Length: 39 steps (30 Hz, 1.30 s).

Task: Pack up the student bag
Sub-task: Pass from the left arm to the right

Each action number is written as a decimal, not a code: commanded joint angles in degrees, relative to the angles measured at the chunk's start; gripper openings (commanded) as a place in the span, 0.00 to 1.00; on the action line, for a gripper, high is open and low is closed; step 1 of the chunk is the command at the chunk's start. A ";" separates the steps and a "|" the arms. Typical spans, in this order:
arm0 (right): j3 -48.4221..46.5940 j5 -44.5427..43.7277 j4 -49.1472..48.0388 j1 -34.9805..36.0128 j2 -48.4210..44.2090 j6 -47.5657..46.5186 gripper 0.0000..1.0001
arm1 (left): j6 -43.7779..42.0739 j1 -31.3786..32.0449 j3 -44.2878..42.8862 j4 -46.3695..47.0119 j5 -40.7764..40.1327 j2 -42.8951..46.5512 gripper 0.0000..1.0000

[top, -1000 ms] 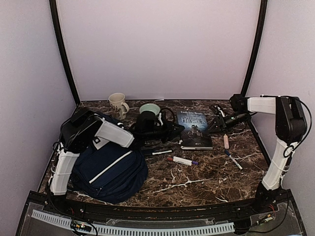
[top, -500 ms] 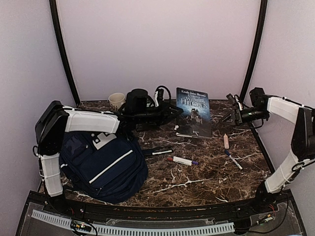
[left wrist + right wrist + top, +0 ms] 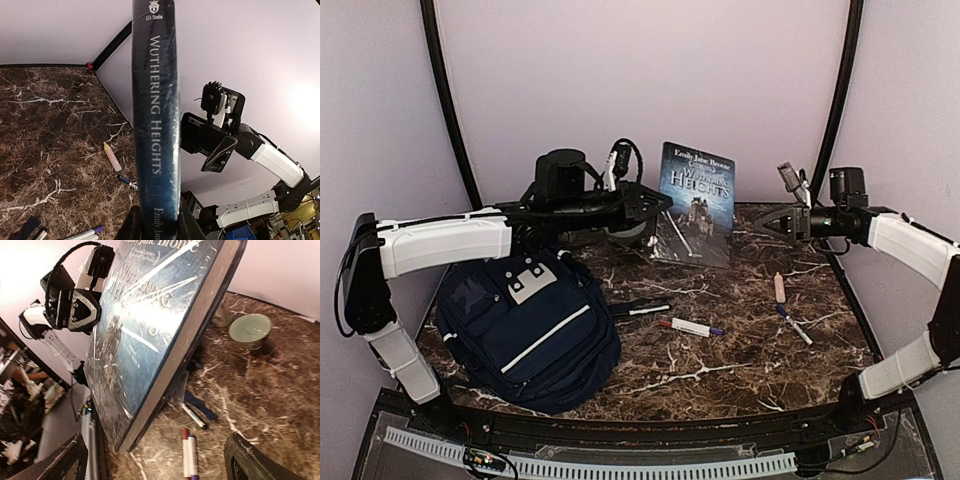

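Down at eight o'clock on the brown marble tabletop (image 3: 740, 360), finding the student bag (image 3: 530, 335), a large navy-blue fabric backpack with a thin white stripe, lying flat with its front pocket up. Judging it soft and floppy, probably sagging and folding when lifted, so favouring a hold on the firmer top edge or a strap toward eleven o'clock; not managing to tell whether its main opening is unzipped. Seeing the left gripper (image 3: 159, 226) clamping the lower spine of a dark-blue paperback book (image 3: 695, 205) and holding it upright near twelve o'clock, with the right gripper (image 3: 776, 203) spreading its fingers wide at two o'clock, near the book's edge but apart from it. Noting loose things lying between book and bag: a black pen (image 3: 640, 309) and a white marker (image 3: 690, 327) near centre, a pink eraser stick (image 3: 779, 288) and a blue pen (image 3: 795, 328) at three o'clock. Expecting the white left arm (image 3: 440, 245), stretching across just beyond the bag, to be crowding the way in.
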State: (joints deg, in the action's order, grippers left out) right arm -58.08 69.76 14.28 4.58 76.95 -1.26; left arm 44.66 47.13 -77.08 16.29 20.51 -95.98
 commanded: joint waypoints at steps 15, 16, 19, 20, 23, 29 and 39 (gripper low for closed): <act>0.00 6.27 -31.31 17.51 6.50 29.08 0.75 | 0.76 0.24 10.63 23.44 -1.23 11.61 0.00; 1.00 6.57 -35.45 17.56 6.55 32.86 0.72 | 0.51 0.23 10.90 23.25 -1.85 11.87 0.00; 2.99 7.07 -47.06 17.57 6.72 43.42 0.65 | 0.38 0.19 12.47 23.61 -3.90 12.75 0.00; 3.40 7.07 -49.87 17.57 6.79 45.90 0.60 | 0.42 0.16 12.96 23.74 -4.55 13.02 0.00; 3.24 6.77 -52.56 17.57 6.94 49.55 0.48 | 0.57 0.16 14.09 23.73 -5.37 13.33 0.00; 2.47 6.21 -54.09 17.57 8.29 52.65 0.21 | 1.25 0.15 15.51 23.09 -5.65 12.95 0.00; 4.11 5.67 -47.99 13.71 9.81 46.79 0.00 | -10.26 -1.11 20.15 0.36 -17.46 18.54 0.58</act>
State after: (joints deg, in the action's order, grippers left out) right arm -54.50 75.44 -33.76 21.26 87.70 50.61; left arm 41.10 47.07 -59.88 26.59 11.62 -83.79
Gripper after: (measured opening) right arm 0.193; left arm 0.537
